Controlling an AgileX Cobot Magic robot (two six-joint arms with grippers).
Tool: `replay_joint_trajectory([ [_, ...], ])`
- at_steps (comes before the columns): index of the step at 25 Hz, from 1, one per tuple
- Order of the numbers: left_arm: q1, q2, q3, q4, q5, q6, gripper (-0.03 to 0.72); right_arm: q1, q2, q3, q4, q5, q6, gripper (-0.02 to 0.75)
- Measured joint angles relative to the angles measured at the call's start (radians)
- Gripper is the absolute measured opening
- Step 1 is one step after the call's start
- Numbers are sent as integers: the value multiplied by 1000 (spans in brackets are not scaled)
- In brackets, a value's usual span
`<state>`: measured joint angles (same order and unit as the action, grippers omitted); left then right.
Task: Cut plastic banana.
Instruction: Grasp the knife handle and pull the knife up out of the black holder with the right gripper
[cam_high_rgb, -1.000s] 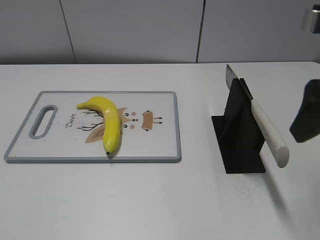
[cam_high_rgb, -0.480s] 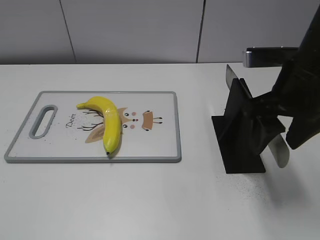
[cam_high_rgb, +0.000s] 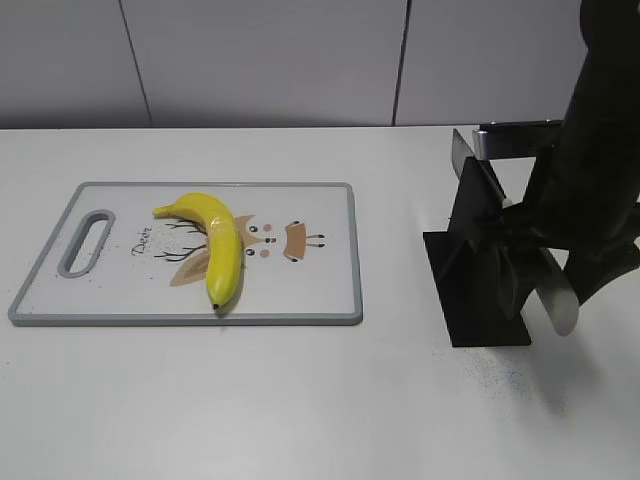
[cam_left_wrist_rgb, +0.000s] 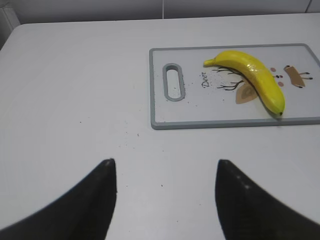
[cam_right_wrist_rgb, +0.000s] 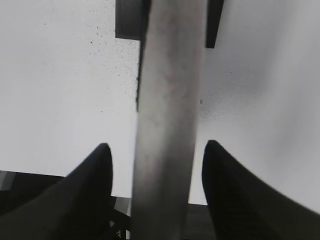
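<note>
1. You are at the step of fetching the knife (cam_high_rgb: 535, 265): it leans in a black knife stand (cam_high_rgb: 478, 270), blade tip up, pale handle sloping down toward you, to the right of the cutting board (cam_high_rgb: 300, 290).
2. Your right gripper (cam_right_wrist_rgb: 156, 165) straddles the knife handle, its fingers (cam_right_wrist_rgb: 90, 180) spread wide on either side with gaps visible, so nothing is gripped yet.
3. Next, judged from this, you need to close on the handle squarely, then lift the knife clear of the stand without tipping it.
4. The plastic banana (cam_high_rgb: 215, 245) lies uncut on the cutting board, near the board's middle, dark tip toward the board's front edge, well left of the right gripper.
5. Your left gripper (cam_left_wrist_rgb: 165, 195) hovers spread wide and empty over bare table (cam_left_wrist_rgb: 75, 100), off the board's handle-hole end.
</note>
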<state>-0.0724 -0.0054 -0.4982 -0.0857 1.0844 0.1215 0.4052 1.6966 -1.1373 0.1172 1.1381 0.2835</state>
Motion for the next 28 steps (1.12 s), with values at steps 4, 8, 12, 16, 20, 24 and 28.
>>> replay_joint_trajectory([
  [4,0,0,0,0,0,0,589,0,14,0,1,0,2,370],
  [8,0,0,0,0,0,0,589,0,14,0,2,5,8,158],
  [12,0,0,0,0,0,0,589,0,14,0,2,5,16,162],
  [16,0,0,0,0,0,0,589,0,5,0,7,6,16,162],
  [20,0,0,0,0,0,0,589,0,-24,-2,17,23,19,162],
  [24,0,0,0,0,0,0,589,0,-52,-16,18,44,21,162],
  [28,0,0,0,0,0,0,589,0,-75,-31,19,58,31,162],
])
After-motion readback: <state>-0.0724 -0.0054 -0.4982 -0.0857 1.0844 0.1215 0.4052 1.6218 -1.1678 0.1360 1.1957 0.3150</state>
